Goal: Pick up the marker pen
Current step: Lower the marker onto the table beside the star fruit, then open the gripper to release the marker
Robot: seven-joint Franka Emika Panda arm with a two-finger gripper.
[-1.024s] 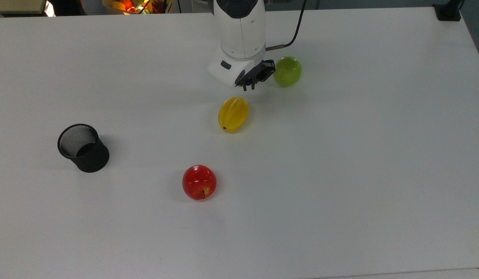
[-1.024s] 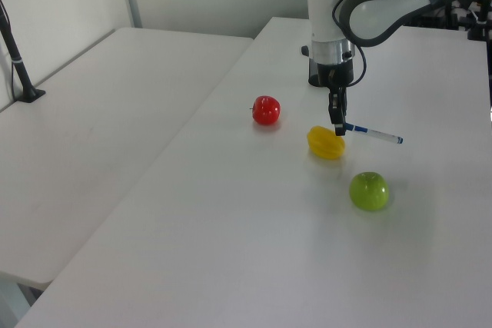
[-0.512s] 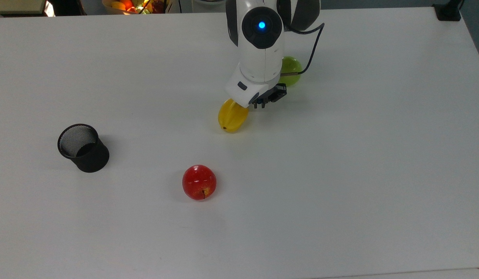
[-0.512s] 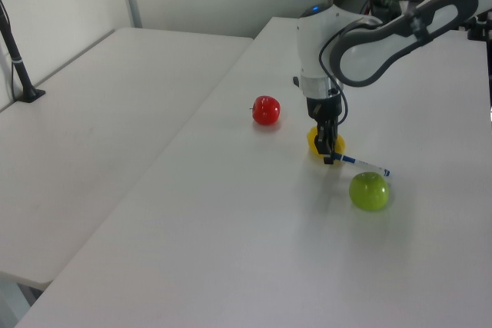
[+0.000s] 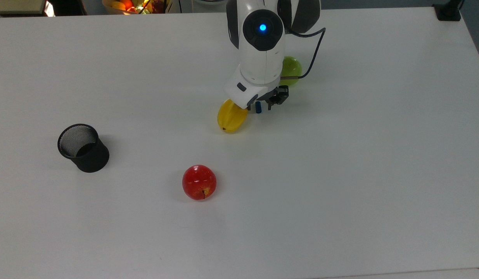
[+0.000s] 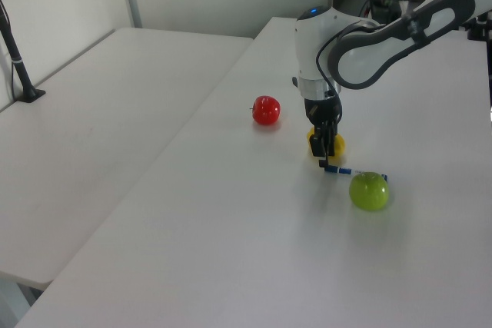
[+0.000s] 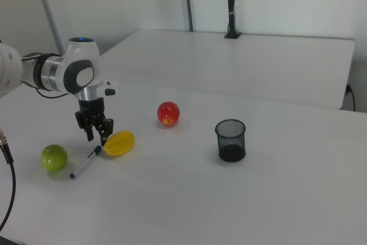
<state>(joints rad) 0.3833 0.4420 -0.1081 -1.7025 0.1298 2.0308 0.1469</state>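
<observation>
Right view, tool [image 7: 96,136] above marker pen [image 7: 86,162]

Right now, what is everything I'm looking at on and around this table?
marker pen: one, white barrel with blue cap, lying flat on the table between the green apple and the yellow fruit
green apple: one, green, beside the pen's end
yellow star fruit: one, yellow, by the pen's cap
red apple: one, red, standing apart
mesh pen cup: one, black, upright, apart from the fruit
fruit bowl: one, mixed colours, beyond the table edge
tables: two, white
robot arm: one, white
pincer: one, black, open, just above the pen's cap
</observation>
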